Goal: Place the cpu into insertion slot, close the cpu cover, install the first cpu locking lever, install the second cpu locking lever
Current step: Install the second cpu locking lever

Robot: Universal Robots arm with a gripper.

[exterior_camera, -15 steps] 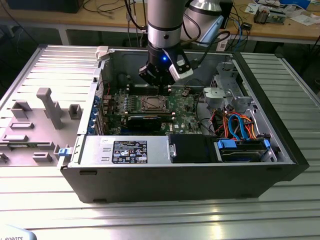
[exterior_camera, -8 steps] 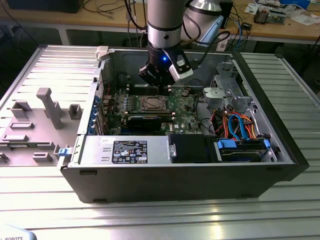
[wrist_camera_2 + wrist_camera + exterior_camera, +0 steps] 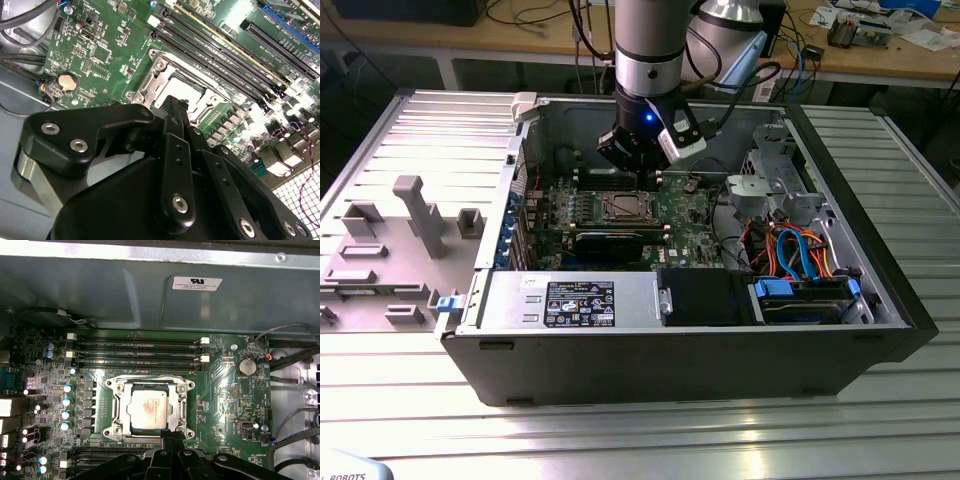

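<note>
cpu (image 3: 146,409): seated in the insertion slot (image 3: 116,412); light, rigid, fragile, best held by its edges.
pincer (image 3: 170,438): fingers together, holding nothing, just beside the slot.

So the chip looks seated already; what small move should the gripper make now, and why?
Probably lower the gripper slightly onto the cpu cover edge below it, to work a locking lever. The cpu lies seated, the cover looks flat over it, and the shut gripper hangs at that edge. The levers I cannot make out clearly.
</note>
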